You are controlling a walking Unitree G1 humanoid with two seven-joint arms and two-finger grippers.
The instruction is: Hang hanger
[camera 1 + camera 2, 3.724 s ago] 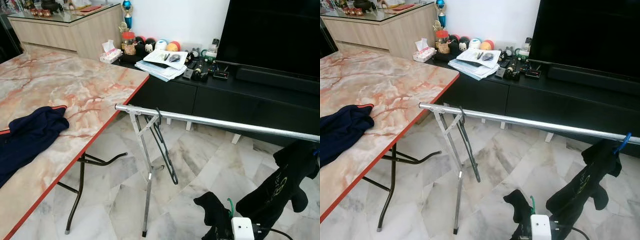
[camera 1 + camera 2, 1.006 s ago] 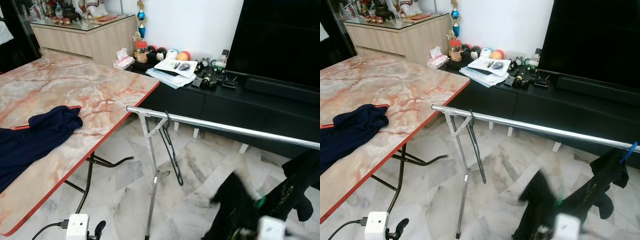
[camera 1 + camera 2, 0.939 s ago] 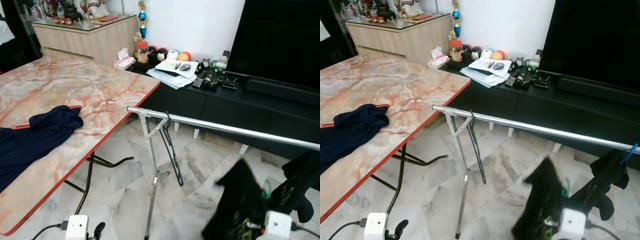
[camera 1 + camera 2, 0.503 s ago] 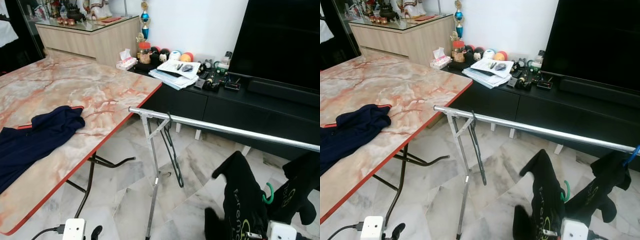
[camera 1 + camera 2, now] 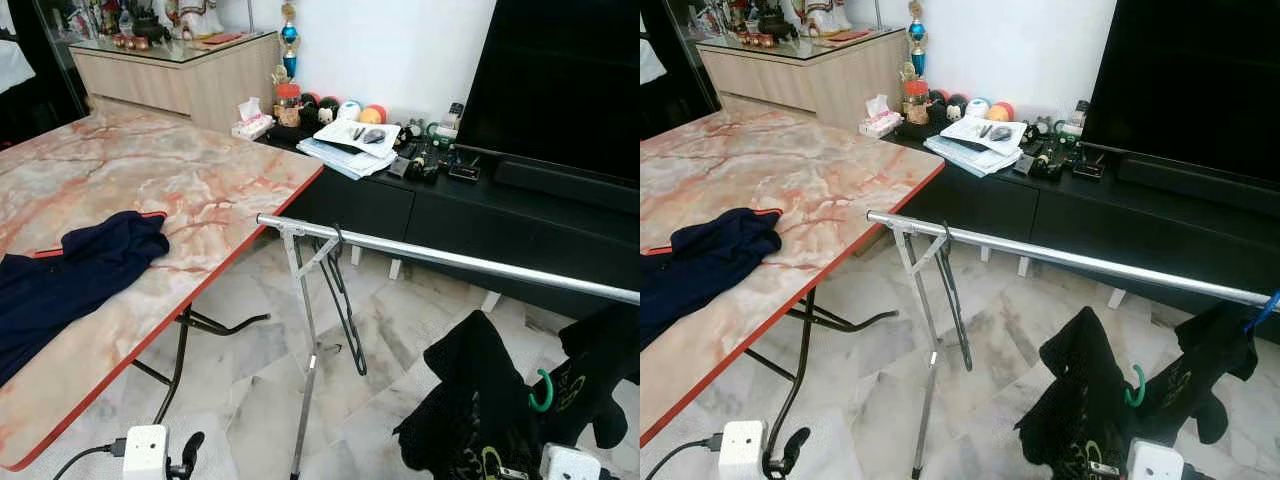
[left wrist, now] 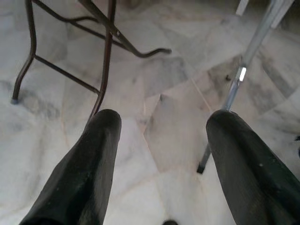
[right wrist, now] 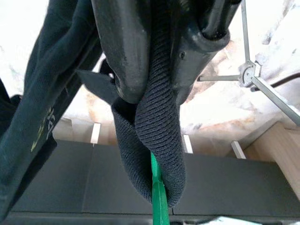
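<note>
Right wrist view: right gripper (image 7: 154,84) jaws clamp dark shirt (image 7: 154,140), green hanger (image 7: 158,197) mostly hidden; left gripper (image 6: 159,136) jaws spread, empty.

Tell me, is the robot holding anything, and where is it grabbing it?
Yes. The right gripper pinches the black shirt at its ribbed collar, around the green hanger. The left gripper is open, holding nothing.

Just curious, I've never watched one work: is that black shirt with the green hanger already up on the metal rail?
Not yet. The black shirt, green hanger showing, sits below the rail, pinched in the right gripper.
</note>
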